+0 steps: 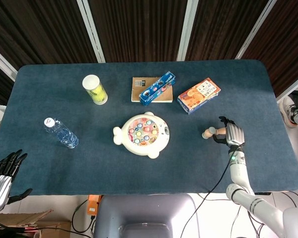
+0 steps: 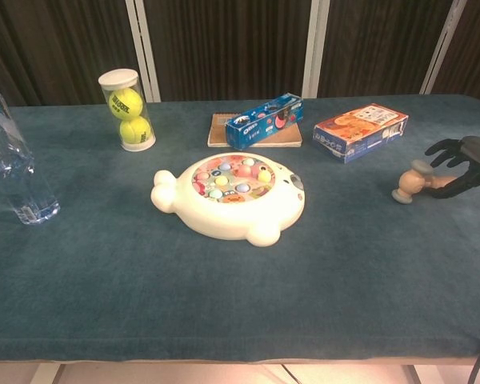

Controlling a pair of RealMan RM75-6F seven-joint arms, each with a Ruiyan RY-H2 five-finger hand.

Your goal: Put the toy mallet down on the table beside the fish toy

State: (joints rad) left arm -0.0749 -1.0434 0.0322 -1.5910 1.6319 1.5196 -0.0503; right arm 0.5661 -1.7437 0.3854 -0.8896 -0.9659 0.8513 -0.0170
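The left hand (image 1: 1,173) is seen only in the head view, at the near left corner off the table's edge, its fingers spread and nothing held. A bottle (image 2: 12,172) stands upright near the left edge of the table (image 2: 224,320).

Toward the middle, the fish toy (image 2: 230,196) lies flat on the cloth, its top set with coloured pegs.

Well to the right of it, the mallet (image 2: 410,182) is found low at the cloth, its head toward the fish toy and its handle running into the right hand (image 2: 464,164). The handle is lightly enclosed by the dark fingers (image 1: 223,130), which are curved loosely around it rather than clenched; whether the mallet head is touching the cloth cannot be told for certain, though it appears to rest there. In the head view the mallet (image 1: 209,132) is seen between the fish toy (image 1: 142,134) and the right hand (image 1: 231,135), apart from the toy.

Farther back, a tube (image 2: 126,109) of tennis balls stands at the left. A blue box (image 2: 263,121) lies across a brown pad (image 2: 224,132) behind the fish toy, and an orange box (image 2: 360,130) lies to the right.
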